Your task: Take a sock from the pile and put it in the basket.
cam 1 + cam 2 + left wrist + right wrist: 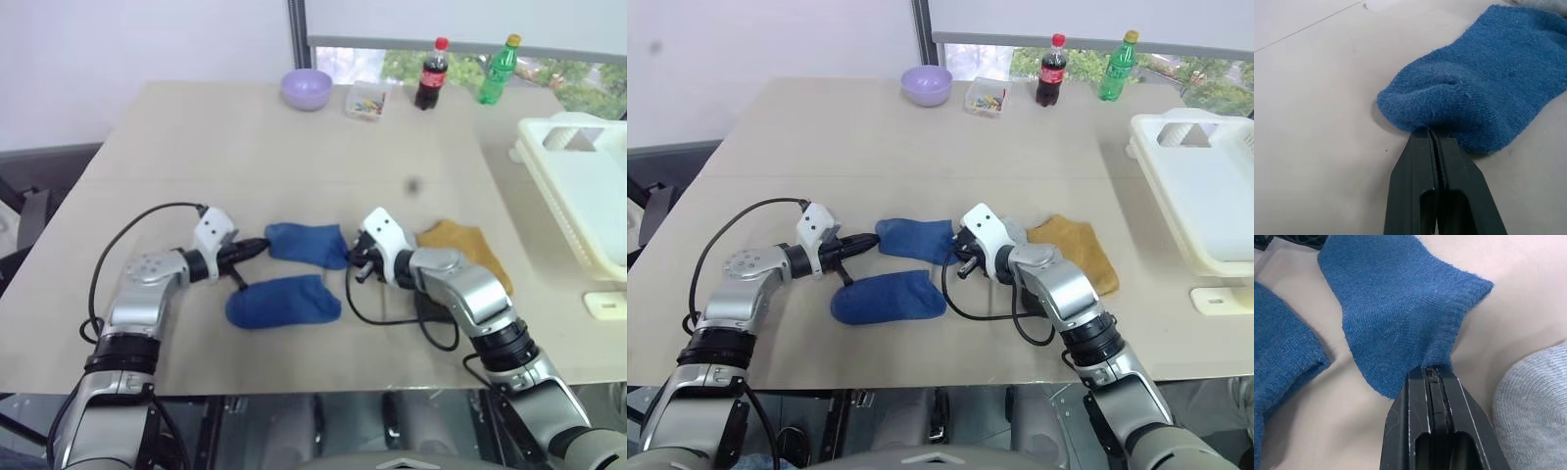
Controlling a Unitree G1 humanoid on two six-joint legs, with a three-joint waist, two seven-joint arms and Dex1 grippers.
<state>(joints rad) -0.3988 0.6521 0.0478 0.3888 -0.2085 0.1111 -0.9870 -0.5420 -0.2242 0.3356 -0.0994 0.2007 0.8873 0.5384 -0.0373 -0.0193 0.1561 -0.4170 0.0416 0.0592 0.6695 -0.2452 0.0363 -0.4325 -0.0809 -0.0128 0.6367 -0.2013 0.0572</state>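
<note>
A blue sock (306,243) lies stretched on the table between my two grippers. My left gripper (263,245) is shut on its rounded toe end (1420,110), fingers pressed together at the fabric's edge. At the other end my right gripper (350,257) is shut on the ribbed cuff (1444,338). A second blue sock (284,301) lies just in front, and a mustard yellow sock (470,250) lies beyond my right wrist. Part of a pale grey sock (1533,401) lies close beside the right fingers. The cream-white basket (588,196) stands at the table's right edge.
At the far edge stand a lilac bowl (307,88), a small clear box (365,100), a cola bottle (431,73) and a green bottle (498,70). A small white object (605,304) lies in front of the basket. Black cables loop from both wrists.
</note>
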